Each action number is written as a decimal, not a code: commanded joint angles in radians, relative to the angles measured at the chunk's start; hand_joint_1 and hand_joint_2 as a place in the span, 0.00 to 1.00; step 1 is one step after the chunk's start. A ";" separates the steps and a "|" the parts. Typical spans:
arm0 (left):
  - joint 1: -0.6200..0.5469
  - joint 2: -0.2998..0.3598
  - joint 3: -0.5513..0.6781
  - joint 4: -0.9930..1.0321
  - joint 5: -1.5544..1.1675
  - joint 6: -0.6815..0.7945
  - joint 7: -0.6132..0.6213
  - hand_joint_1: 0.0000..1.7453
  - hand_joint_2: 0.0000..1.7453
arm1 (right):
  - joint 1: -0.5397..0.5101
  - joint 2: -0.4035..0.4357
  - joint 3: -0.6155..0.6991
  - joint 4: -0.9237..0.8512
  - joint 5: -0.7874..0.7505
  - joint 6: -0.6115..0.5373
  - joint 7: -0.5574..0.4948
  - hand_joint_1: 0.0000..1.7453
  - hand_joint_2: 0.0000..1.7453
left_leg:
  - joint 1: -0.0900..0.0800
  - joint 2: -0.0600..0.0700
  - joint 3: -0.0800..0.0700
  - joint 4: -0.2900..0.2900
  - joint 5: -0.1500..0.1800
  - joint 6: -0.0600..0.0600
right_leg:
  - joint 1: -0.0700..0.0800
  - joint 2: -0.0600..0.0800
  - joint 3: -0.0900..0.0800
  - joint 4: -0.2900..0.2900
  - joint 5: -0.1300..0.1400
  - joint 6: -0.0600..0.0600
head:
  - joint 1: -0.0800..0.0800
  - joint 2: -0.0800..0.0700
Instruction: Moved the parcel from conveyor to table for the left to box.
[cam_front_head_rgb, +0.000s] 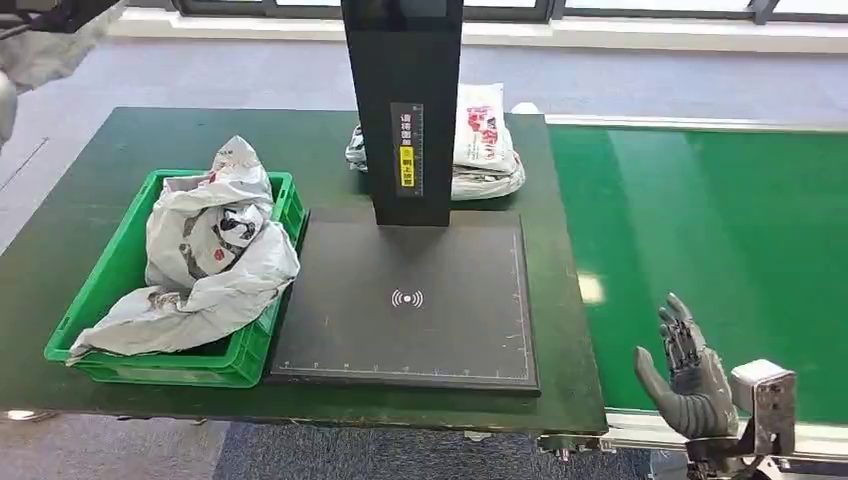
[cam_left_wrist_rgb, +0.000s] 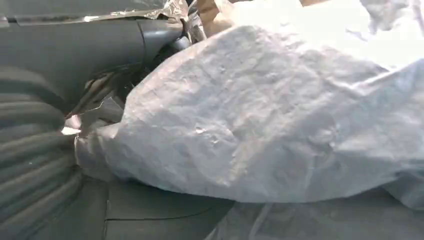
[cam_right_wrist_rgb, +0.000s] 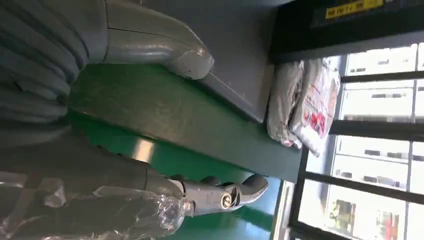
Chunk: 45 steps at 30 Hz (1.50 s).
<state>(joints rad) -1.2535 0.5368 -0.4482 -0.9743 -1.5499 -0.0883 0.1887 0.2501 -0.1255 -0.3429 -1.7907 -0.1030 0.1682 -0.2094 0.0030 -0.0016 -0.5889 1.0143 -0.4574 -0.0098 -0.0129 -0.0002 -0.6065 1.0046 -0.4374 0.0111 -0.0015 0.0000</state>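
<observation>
The left hand appears to grip a crumpled grey poly-mailer parcel, though the bag hides its fingers. The right hand hovers empty, fingers spread, over the green conveyor. The parcel looks light, soft and slippery; bunching a fold should hold best. More bags fill the green crate on the worktop.
</observation>
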 joint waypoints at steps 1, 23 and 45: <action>0.132 0.264 -0.248 -0.189 0.207 -0.374 -0.323 1.00 1.00 | -0.105 -0.052 0.049 0.074 -0.004 0.055 0.010 0.00 1.00 | 0.000 0.005 0.003 -0.002 0.000 0.000 | 0.000 0.005 0.002 -0.002 0.001 -0.001 | 0.000 0.000; -0.092 0.253 -0.768 -0.247 1.458 -0.936 -0.419 1.00 1.00 | -0.177 -0.142 0.029 0.161 -0.021 0.105 0.041 0.00 1.00 | 0.002 -0.005 0.001 0.000 0.000 0.000 | 0.002 -0.006 0.004 -0.003 0.000 -0.001 | 0.000 0.000; -0.057 -0.086 -0.769 0.403 0.829 -0.384 -0.297 0.00 1.00 | -0.101 -0.060 -0.017 0.124 -0.003 0.143 -0.015 0.00 1.00 | 0.001 -0.005 0.003 -0.002 0.001 -0.001 | 0.001 -0.005 0.005 -0.004 0.001 -0.001 | 0.000 0.000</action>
<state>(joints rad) -1.2628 0.5722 -1.1654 -0.8220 -0.6539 -0.5130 -0.1327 0.1713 -0.2693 -0.3426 -1.6991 -0.1152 0.3098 -0.2209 0.0019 -0.0040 -0.5892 1.0156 -0.4574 -0.0096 -0.0137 -0.0022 -0.6067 1.0040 -0.4367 0.0112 -0.0015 0.0000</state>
